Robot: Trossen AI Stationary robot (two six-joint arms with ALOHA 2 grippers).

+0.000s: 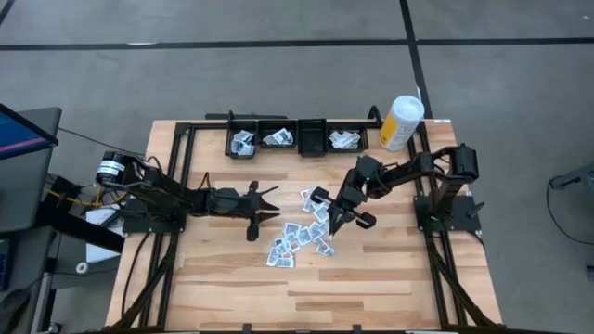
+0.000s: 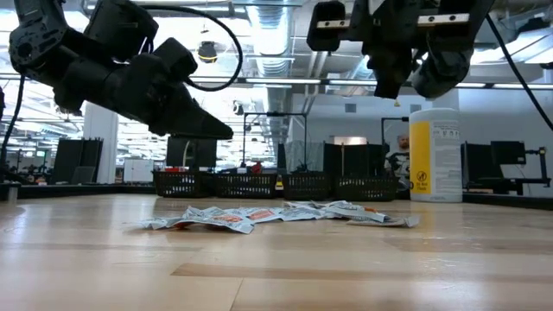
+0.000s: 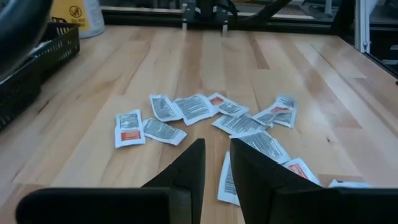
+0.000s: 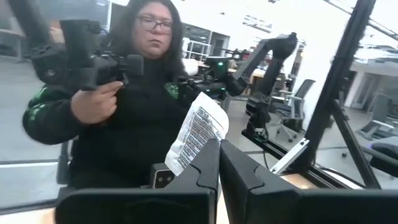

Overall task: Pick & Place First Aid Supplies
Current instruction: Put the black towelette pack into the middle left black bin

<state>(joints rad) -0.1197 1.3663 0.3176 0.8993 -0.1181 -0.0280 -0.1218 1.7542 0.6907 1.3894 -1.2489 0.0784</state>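
Held packet (image 4: 199,132): one oblong white packet with grey print, clamped at its lower end between the right gripper's fingers; its long axis stands up from the fingertips, tilted slightly.
Right gripper (image 1: 336,223): raised above the desk, over the right edge of the loose pile; fingers pinched together on the held packet.
Left gripper (image 1: 271,202): hangs above the desk just left of the pile, pointing toward it; fingers (image 3: 186,171) stand slightly apart with nothing between them.
Loose packets (image 1: 302,237): a scatter of more than a dozen small flat packets at the middle of the desk (image 1: 371,288), many overlapping, so an exact count cannot be given; long axes point in mixed directions. Most are white with grey print; a few show an orange-red patch.
Baskets (image 1: 297,137): four black mesh baskets in a touching row along the far edge of the desk.
Basket contents: first, second and fourth from the left each hold a few white packets; the third appears bare inside.
Canister (image 1: 401,122): one tall white-and-yellow canister, upright, just right of the basket row.
Person (image 4: 124,93): one, seen in the right wrist view beyond the desk, in dark clothing, one hand (image 4: 93,102) on a dark device.
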